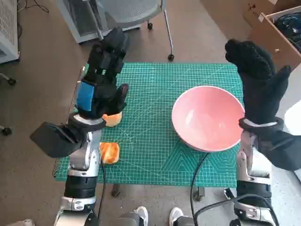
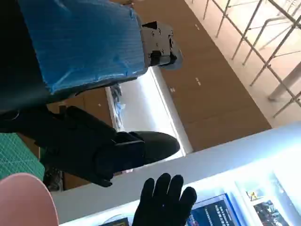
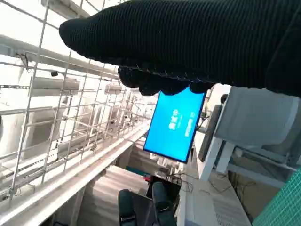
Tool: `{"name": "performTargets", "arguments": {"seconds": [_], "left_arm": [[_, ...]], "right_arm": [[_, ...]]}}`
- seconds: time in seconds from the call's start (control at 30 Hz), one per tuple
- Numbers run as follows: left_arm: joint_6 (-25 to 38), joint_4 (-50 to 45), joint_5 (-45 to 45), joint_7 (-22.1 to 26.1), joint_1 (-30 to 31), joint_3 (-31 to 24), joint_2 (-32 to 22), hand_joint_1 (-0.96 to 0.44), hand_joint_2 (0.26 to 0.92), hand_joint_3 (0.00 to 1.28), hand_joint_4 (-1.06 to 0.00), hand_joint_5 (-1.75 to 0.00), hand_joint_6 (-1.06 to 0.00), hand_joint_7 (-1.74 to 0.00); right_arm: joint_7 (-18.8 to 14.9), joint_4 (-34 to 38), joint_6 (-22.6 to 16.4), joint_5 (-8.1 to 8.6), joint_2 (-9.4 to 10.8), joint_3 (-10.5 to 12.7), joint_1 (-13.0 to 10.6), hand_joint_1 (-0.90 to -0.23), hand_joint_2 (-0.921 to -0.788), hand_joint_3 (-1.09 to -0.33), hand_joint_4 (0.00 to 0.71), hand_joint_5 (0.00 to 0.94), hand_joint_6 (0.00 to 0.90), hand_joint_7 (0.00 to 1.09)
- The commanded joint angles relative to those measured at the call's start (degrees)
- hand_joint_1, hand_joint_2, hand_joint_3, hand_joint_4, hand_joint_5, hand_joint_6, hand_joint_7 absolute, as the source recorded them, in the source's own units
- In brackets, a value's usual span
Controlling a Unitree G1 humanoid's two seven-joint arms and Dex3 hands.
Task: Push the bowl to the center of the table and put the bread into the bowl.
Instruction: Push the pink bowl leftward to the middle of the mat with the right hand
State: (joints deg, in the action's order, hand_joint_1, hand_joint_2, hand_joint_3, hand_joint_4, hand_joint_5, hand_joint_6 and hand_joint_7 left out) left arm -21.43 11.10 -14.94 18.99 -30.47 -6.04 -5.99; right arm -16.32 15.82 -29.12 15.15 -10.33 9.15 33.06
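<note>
The left hand (image 1: 104, 77), black with blue tape on its back, is raised above the nine o'clock side of the green cutting mat (image 1: 150, 141), fingers apart and grasping nothing. The right hand (image 1: 257, 80) in its knitted glove is lifted above the mat's three o'clock edge, fingers spread, likewise released. The pink bowl (image 1: 208, 117) sits upright toward three o'clock from the mat's middle, just beside the right wrist, with nothing inside it. One piece of bread (image 1: 113, 119) lies partly hidden under the left hand; a second piece (image 1: 110, 152) lies near it at about seven o'clock, beside the left forearm.
</note>
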Motion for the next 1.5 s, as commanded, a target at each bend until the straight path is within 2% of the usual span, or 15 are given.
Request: {"name": "performTargets", "arguments": {"seconds": [0.03,0.47,0.77,1.5], "left_arm": [[0.13,0.69,-0.64,0.43,-1.35,-0.01,0.23,-0.53,0.784,0.6,0.0,-0.2,0.0,-0.49],[-0.29,2.17,-0.79,1.03,-2.3,0.02,-0.04,-0.54,0.791,0.58,0.0,-0.17,0.0,-0.49],[0.21,2.38,-1.22,1.62,-2.51,-0.12,-0.22,-0.54,0.801,0.56,0.0,-0.11,0.0,-0.47],[1.12,1.14,-1.36,1.55,-1.86,-0.27,-0.26,-0.53,0.81,0.55,0.0,-0.1,0.0,-0.45]], "right_arm": [[0.43,0.38,0.94,-0.91,-0.29,0.28,-0.65,-0.625,-0.921,-0.719,0.24,0.0,0.114,0.43],[0.21,0.55,1.12,-0.81,-0.47,0.44,-0.39,-0.63,-0.921,-0.72,0.236,0.0,0.107,0.43],[-0.58,1.75,0.96,-0.04,-0.69,0.84,0.17,-0.639,-0.921,-0.718,0.236,0.0,0.106,0.43],[-1.33,3.1,-0.06,0.39,-1.07,1.57,0.39,-0.637,-0.921,-0.715,0.233,0.0,0.1,0.42]]}}
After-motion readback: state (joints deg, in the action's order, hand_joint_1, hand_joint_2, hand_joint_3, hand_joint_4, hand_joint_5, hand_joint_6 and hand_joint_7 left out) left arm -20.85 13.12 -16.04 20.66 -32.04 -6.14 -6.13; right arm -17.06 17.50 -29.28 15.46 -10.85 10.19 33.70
